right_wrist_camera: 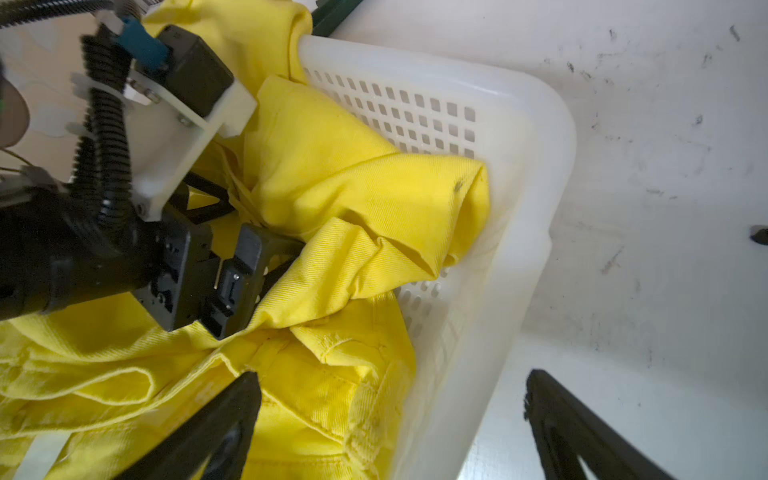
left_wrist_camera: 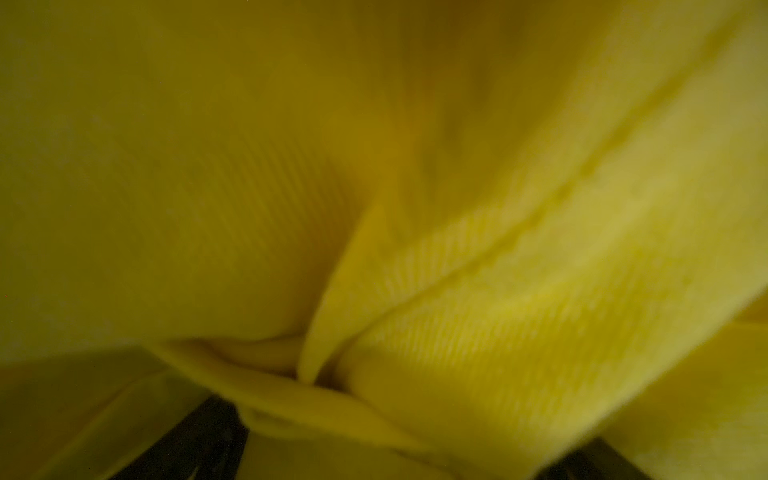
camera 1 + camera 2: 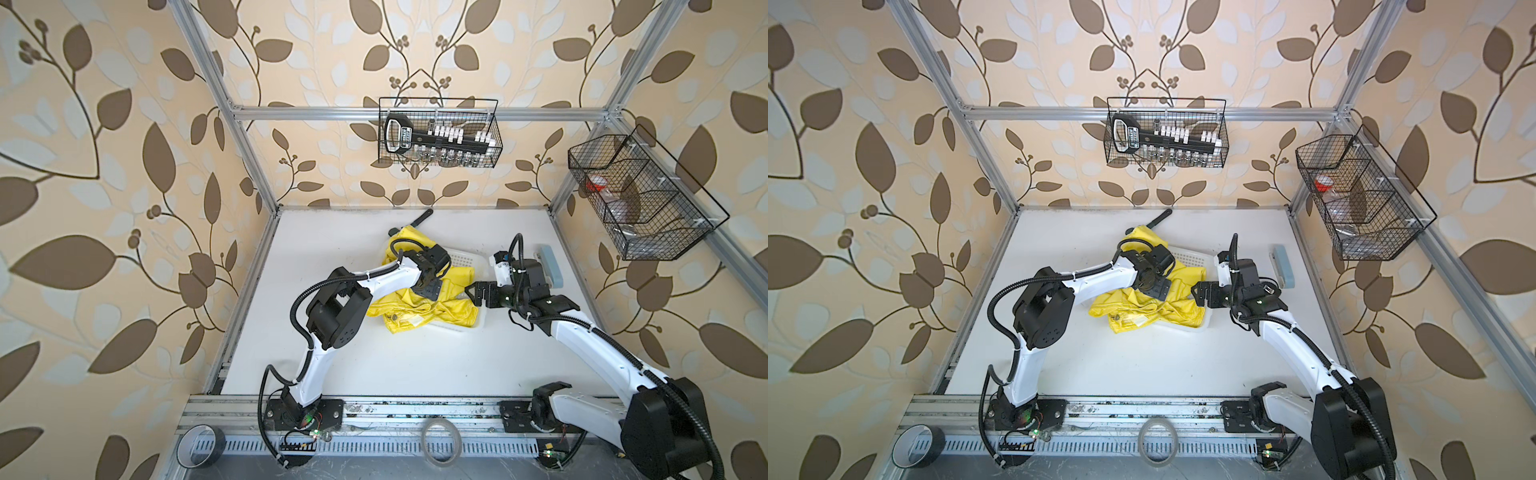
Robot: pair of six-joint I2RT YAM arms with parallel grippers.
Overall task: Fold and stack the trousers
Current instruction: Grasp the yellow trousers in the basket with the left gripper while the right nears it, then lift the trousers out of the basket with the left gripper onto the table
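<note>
Right wrist view looks down on the bright yellow soft fabric trousers [image 1: 353, 187], crumpled in a heap inside the white perforated plastic basket [image 1: 540, 166], which sits on the scuffed white table [image 1: 665, 208]. One rolled leg lies against the basket's holed wall. The right gripper [image 1: 395, 436] has its jaws spread wide and grips nothing. One finger hangs over the yellow cloth, the other over bare table outside the basket, so the basket's wall lies between them. Whether either finger touches anything cannot be told.

Both top views show the trousers spilling over the basket's near and left edges onto the table, with a small white tag [image 3: 417, 321] facing up near the front of the heap. The left gripper [image 3: 428, 291] points down into the middle of the heap, just beside the right gripper, which reaches in from the basket's right side.

Left wrist view is filled with blurred yellow folds. Two dark fingers [image 2: 199, 449] show far apart at the frame's edge, with cloth bunched between them. The jaws are wide open and have not pinched the cloth.
</note>
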